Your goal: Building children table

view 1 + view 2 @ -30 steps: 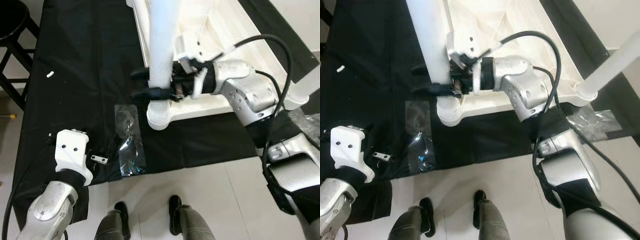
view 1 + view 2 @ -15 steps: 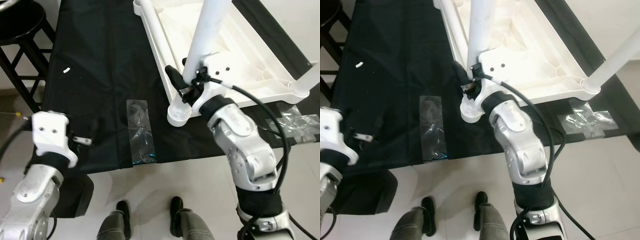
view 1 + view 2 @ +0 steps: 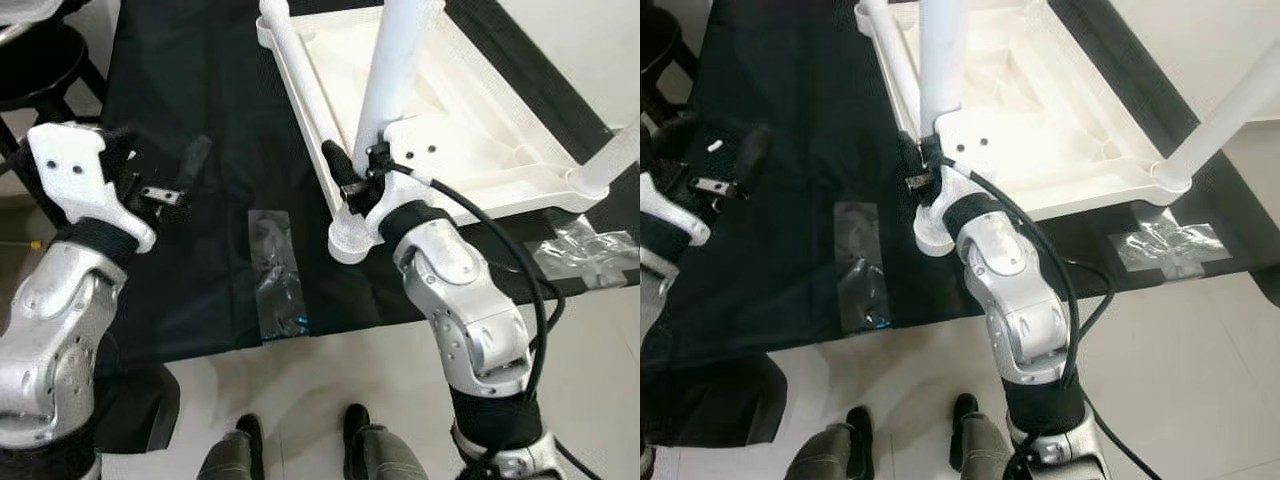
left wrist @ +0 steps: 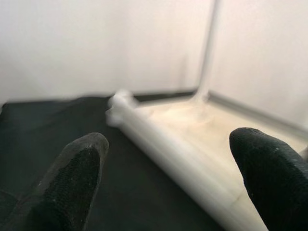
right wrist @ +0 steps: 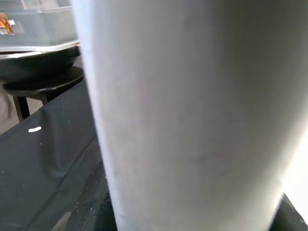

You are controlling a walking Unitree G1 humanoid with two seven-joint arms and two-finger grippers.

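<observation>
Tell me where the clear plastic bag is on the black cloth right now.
In the left eye view the clear plastic bag lies flat on the black cloth, near its front edge, just left of the upturned white table's corner and the right gripper.

A plain indoor room, likely a home or test space. Pale glossy floor tiles (image 3: 590,360) lie under a black cloth sheet (image 3: 210,110) spread for work. A dark round wooden stool (image 3: 45,65) stands beside it, near bare white walls (image 4: 96,43).

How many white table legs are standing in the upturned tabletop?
3: one white tubular leg at the near corner, where the right gripper is; another at the right corner; a third at the far corner. Others may be out of frame.
</observation>
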